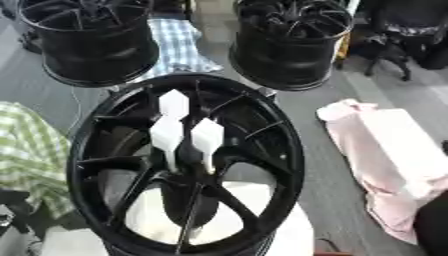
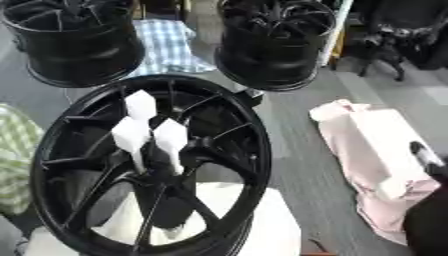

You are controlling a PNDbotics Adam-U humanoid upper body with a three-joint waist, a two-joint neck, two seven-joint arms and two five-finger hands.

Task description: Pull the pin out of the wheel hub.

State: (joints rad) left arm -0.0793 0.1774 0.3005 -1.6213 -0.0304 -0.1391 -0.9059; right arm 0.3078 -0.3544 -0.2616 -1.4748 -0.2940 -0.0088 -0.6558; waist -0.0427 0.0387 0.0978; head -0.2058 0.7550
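Observation:
A large black wheel hub (image 1: pixel 262 150) lies face up on a white stand in the middle. Three white pins with hexagonal heads stand in its centre: one at the back (image 1: pixel 173 103), one at the front left (image 1: pixel 165 134) and one at the front right (image 1: pixel 206 137). My right hand (image 2: pixel 426 156) shows only at the right edge over the pink cloth, a dark finger pointing up, far from the pins and holding nothing. Below it a dark bulk fills the lower right corner. My left hand shows at the lower left edge of the left view.
Two more black wheels stand at the back, one on the left (image 1: pixel 87 40) and one on the right (image 1: pixel 289 42). A blue checked cloth (image 1: pixel 179 45) lies between them. A pink cloth (image 1: pixel 385 160) lies on the right, and a green checked cloth (image 1: pixel 26 150) on the left.

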